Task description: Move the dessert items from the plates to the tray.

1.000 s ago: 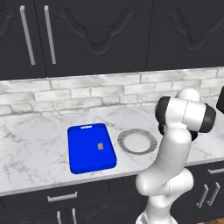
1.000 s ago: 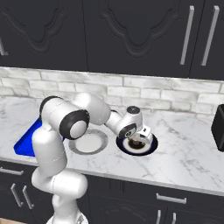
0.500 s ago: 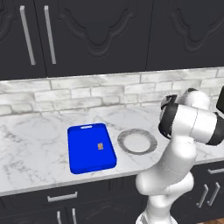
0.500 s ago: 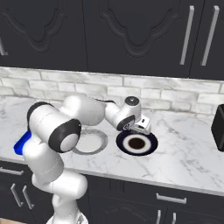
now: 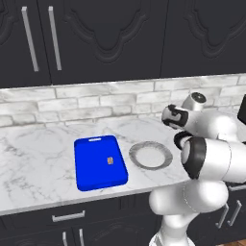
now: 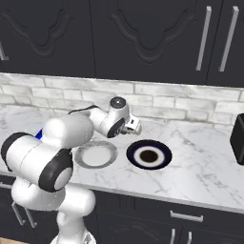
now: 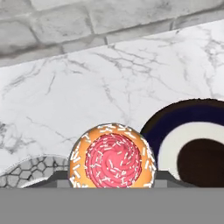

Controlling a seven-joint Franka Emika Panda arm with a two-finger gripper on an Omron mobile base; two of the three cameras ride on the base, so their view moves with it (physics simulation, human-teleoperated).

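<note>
Gripper (image 6: pixel 135 125) hangs above the marble counter (image 5: pixel 38 163) betw. the grey-rimmed plate (image 6: pixel 95 155) and a dark-rimmed plate (image 6: pixel 148 155), fingers clenched on the cupcake (image 7: pixel 111 157), whose pink sprinkled top sits right at the bottom of the hand view. Grey-rimmed plate (image 5: pixel 150 155) lies just right of the blue tray (image 5: pixel 100 162), near but not touching; cookie (image 5: pixel 110 161) rests on the tray, right of centre. Dark-rimmed plate (image 7: pixel 192 140) has a white ring w/ a dark round centre.
</note>
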